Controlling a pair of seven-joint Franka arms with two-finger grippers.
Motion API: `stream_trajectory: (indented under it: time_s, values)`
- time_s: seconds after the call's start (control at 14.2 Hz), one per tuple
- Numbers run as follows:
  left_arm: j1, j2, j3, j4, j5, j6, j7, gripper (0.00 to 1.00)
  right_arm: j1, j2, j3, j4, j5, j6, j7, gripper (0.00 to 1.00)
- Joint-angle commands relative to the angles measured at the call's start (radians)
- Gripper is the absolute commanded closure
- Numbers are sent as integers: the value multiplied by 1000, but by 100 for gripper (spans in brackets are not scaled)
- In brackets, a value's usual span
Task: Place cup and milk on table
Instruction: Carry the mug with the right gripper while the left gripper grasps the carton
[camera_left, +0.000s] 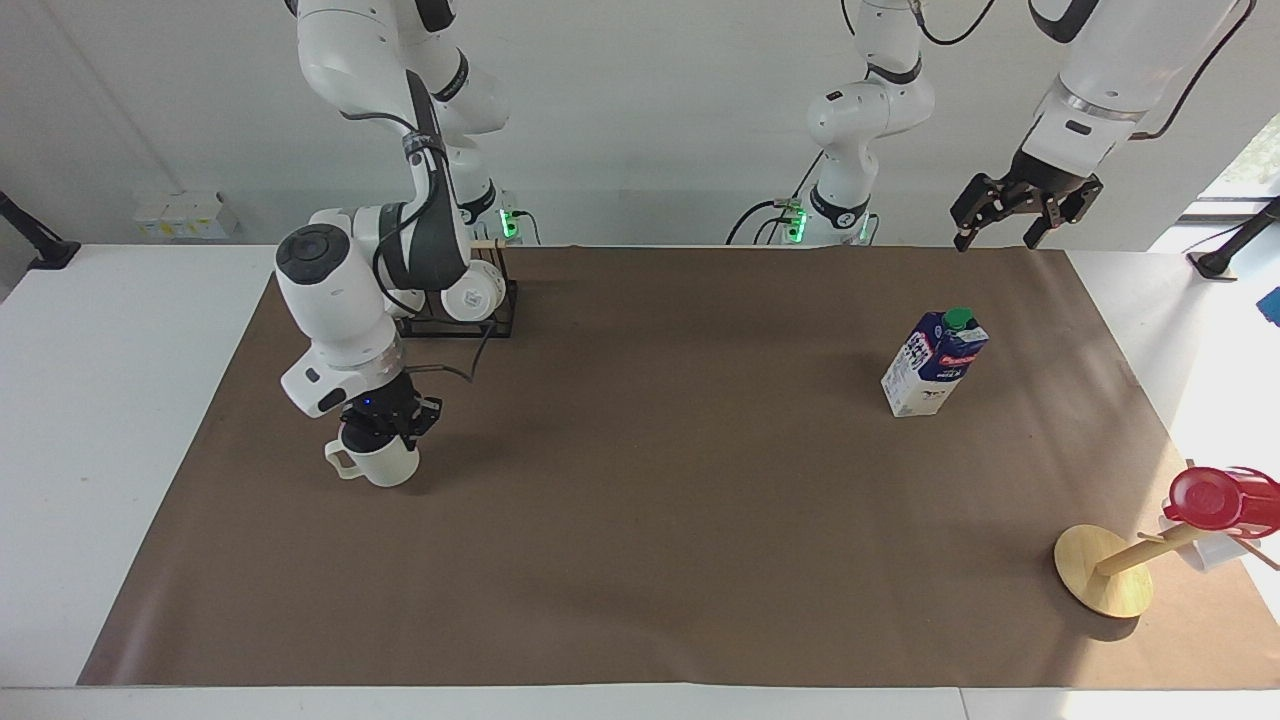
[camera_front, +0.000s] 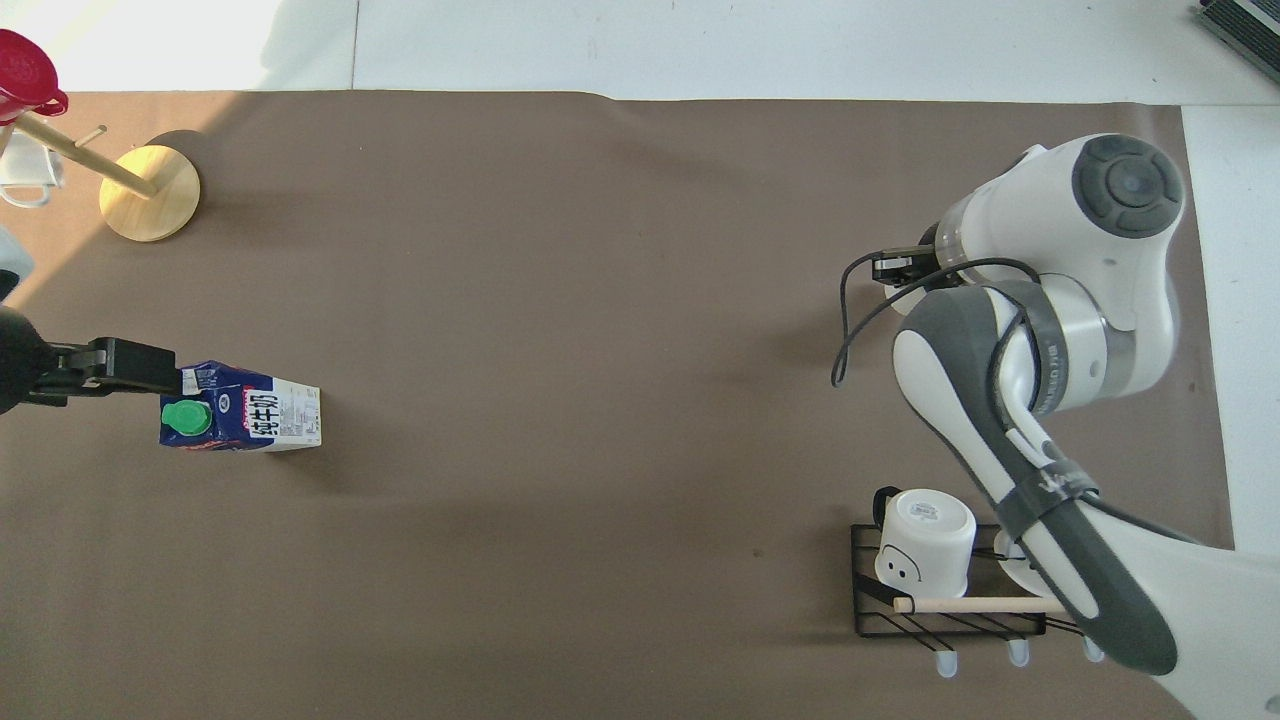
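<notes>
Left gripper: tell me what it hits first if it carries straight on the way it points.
The left gripper points down, raised and open. Straight down it probably meets the milk carton, though depth is uncertain.
</notes>
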Motion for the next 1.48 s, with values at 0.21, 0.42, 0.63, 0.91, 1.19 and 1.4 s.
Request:
stream_trajectory:
  time_s: [0.21,0.42,0.63,0.91,1.19,1.4]
  values:
    - [-11,-3,4,-116,9,161,15,0,228,70,2,137,-27,-124,364,100]
    - [-11,-33,4,-206,10,217,62,0,318,118,2,182,-33,-141,524,100]
    - [1,-33,4,-220,10,228,88,0,380,145,0,189,-36,-141,592,100]
    - [9,-37,5,-243,10,243,144,0,461,182,2,219,-36,-149,716,100]
    - [-6,-18,4,-370,10,433,151,0,515,217,0,235,-41,-148,740,100]
    - [-3,-21,5,-377,10,437,158,0,518,225,2,251,-35,-144,796,100]
